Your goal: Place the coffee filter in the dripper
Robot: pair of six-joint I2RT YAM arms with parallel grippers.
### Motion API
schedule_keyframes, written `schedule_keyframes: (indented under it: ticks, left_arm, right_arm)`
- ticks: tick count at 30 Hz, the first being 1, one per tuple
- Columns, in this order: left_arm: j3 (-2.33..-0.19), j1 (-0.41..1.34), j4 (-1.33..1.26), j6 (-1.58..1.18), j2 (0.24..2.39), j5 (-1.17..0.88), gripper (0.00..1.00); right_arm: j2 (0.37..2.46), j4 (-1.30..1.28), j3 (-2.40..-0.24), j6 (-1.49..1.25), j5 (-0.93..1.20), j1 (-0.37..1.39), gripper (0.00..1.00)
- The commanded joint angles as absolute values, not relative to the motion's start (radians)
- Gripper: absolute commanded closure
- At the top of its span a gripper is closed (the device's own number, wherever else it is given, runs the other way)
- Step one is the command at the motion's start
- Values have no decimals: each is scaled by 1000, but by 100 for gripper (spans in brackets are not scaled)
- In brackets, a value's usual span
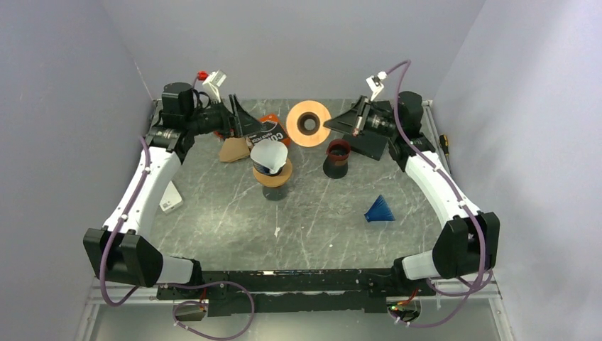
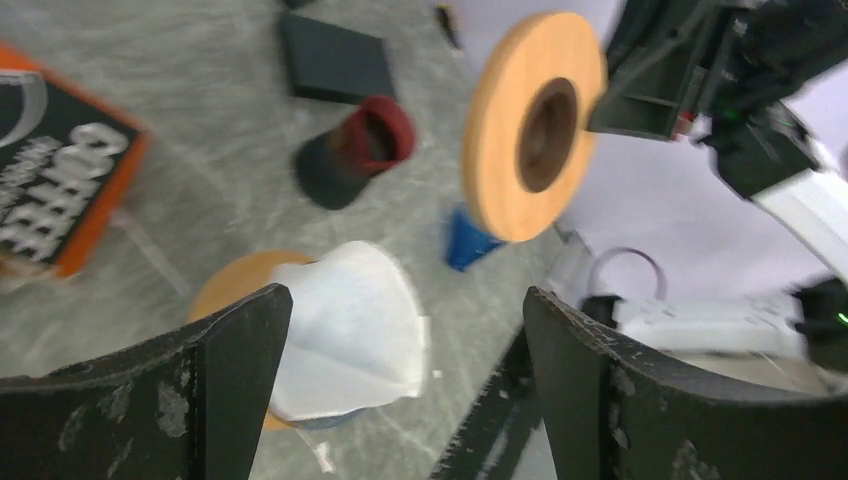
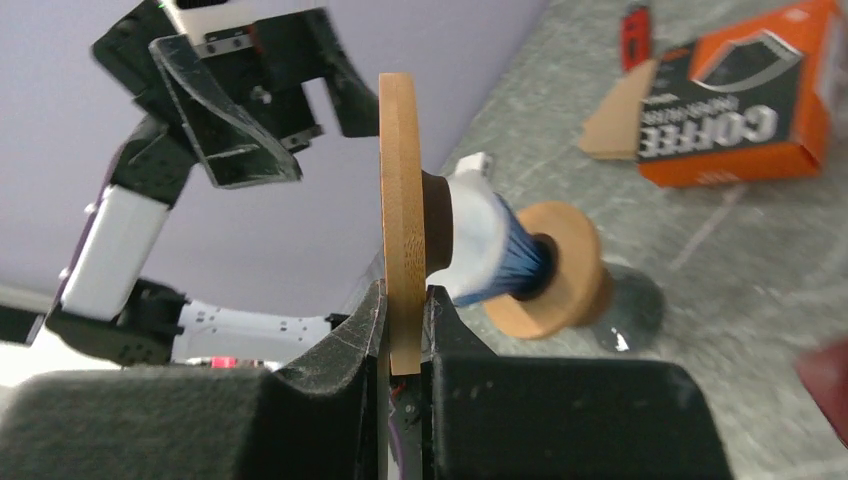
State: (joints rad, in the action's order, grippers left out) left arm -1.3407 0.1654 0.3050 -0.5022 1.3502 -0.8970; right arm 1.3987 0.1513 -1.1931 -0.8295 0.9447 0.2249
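Observation:
A white coffee filter (image 1: 269,155) stands in a blue dripper with a wooden collar (image 1: 273,175) at the table's middle. In the left wrist view the filter (image 2: 350,325) lies over the collar (image 2: 225,285). It also shows in the right wrist view (image 3: 475,232) beside the collar (image 3: 562,270). My left gripper (image 1: 240,122) is open and empty, behind and left of the filter (image 2: 405,300). My right gripper (image 1: 343,122) is shut on the rim of a wooden ring disc (image 1: 309,123) and holds it upright above the back of the table (image 3: 403,300).
An orange coffee filter box (image 1: 273,129) and a brown paper filter (image 1: 232,150) lie at the back left. A dark red and black cup (image 1: 336,158) stands right of the dripper. A blue cone (image 1: 381,209) lies at the front right. A white piece (image 1: 170,197) lies at the left.

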Motion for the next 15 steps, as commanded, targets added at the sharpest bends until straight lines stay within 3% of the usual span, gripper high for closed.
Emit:
schedule_keyframes:
  ticks: [1,8,15]
  left_arm:
    - [-1419,123,518,-334,1335,-639,7]
    - [-1409,104,662,-246,1298,-253,1]
    - [-1320,104,686,-244,1247,-154,0]
  right_arm:
    - [1323,115,-1115,-813,897,134,100]
    - [1288,123,-960,-858,897,-12,100]
    - [1345,63,-942,-843,897,-63,100]
